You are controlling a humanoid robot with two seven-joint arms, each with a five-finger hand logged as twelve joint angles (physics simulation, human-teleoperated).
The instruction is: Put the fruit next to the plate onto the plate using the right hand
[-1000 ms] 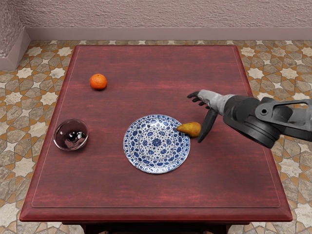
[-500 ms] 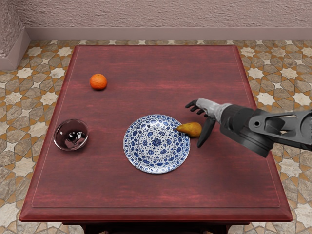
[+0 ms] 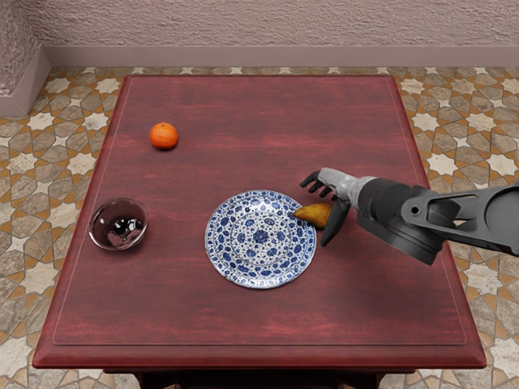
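A yellow-brown pear lies on the table against the right rim of the blue-and-white patterned plate. My right hand reaches in from the right edge and straddles the pear, with the fingers spread just behind it and the thumb hanging down at its right end. The hand is open and the pear still rests on the table. The left arm is out of view.
An orange sits at the table's far left. A clear glass bowl stands near the left edge. My dark forearm crosses the table's right side.
The right hand has moved left and slightly down, closing in until its fingers and thumb bracket the pear. The pear, plate, orange and bowl have not moved.
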